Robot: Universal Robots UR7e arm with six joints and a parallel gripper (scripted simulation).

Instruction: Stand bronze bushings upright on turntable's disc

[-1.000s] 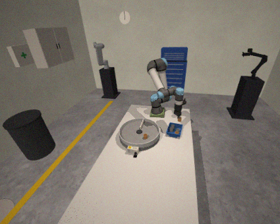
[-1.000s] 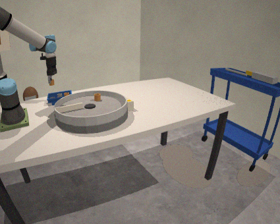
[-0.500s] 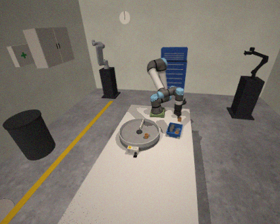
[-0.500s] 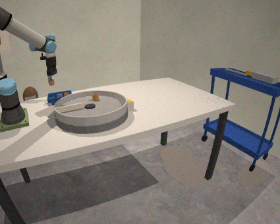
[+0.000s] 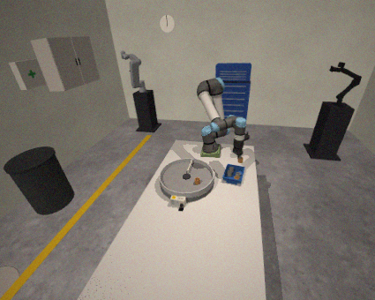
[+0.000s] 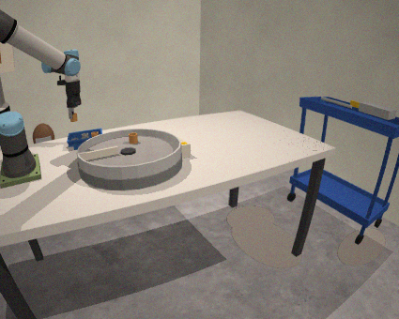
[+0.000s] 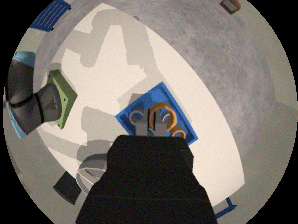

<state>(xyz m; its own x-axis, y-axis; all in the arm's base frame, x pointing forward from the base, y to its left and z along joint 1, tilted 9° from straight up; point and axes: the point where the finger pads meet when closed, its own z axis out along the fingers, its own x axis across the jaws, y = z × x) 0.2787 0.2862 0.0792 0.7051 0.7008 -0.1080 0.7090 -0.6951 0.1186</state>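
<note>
My gripper [image 5: 240, 158] hangs above the blue crate [image 5: 234, 174], shut on a bronze bushing [image 6: 73, 117] that it holds clear of the crate [image 6: 84, 140]. In the wrist view the held bushing [image 7: 160, 116] sits between the fingers over the crate, where another bronze bushing [image 7: 176, 133] and a steel bushing [image 7: 136, 117] lie. The round turntable [image 5: 187, 178] stands left of the crate. One bronze bushing [image 5: 197, 180] stands upright on its disc, beside the dark hub [image 5: 186, 176]. The same bushing [image 6: 133, 137] and hub [image 6: 128, 151] show in the exterior view.
A pale bar [image 6: 100, 152] lies across the disc from the hub to the rim. A small control box [image 5: 178, 199] with a yellow button sits at the turntable's front edge. The arm's base [image 5: 210, 152] stands behind the turntable. A blue cart [image 6: 358, 155] stands off the table.
</note>
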